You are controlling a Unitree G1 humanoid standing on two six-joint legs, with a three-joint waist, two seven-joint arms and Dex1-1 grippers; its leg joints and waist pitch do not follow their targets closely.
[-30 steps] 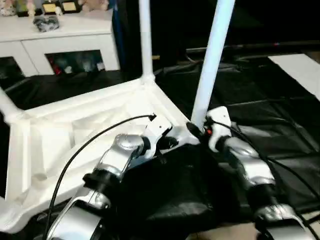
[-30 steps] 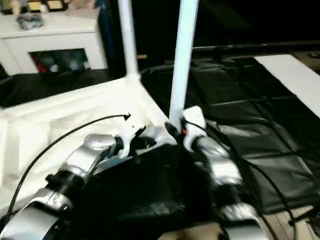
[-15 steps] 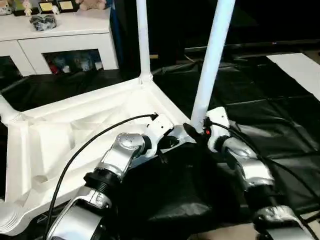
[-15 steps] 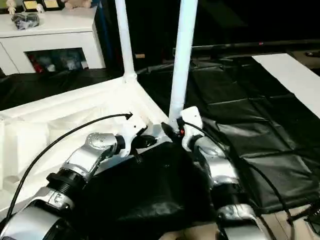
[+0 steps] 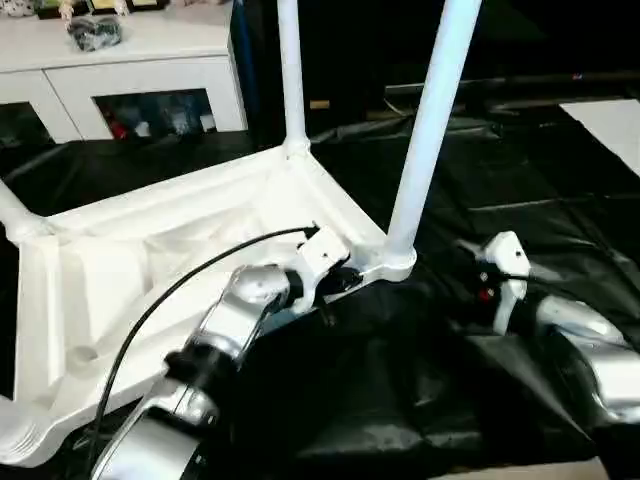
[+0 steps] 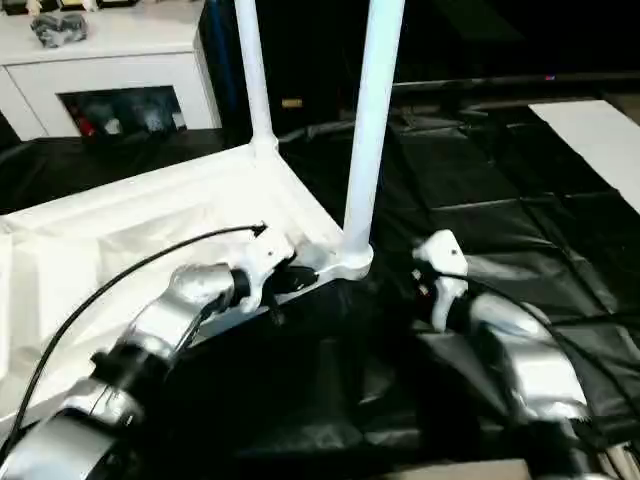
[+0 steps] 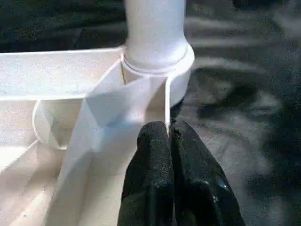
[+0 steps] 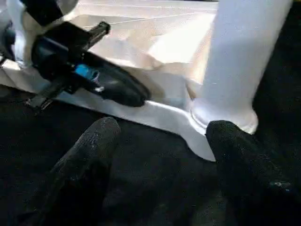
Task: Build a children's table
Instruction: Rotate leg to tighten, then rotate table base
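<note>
The children's table lies upside down: its white ribbed tabletop (image 5: 150,250) rests on a black sheet. A white leg (image 5: 425,130) stands upright in the near right corner socket (image 7: 157,61). A second leg (image 5: 291,70) stands in the far corner, and a third (image 5: 12,212) shows at the left edge. My left gripper (image 7: 168,129) is shut on the tabletop's thin rim just beside the near socket. My right gripper (image 8: 162,136) is open and holds nothing; it sits to the right of the near leg, a short way off it.
A white cabinet (image 5: 140,60) with glass doors and small items on top stands at the back left. The black sheet (image 5: 520,180) covers the floor around the table. A white panel (image 5: 612,118) lies at the far right.
My right gripper has opened, come off the base of the near leg and drawn back to the right. The leg stays upright in its socket. The left gripper keeps its hold on the rim.
</note>
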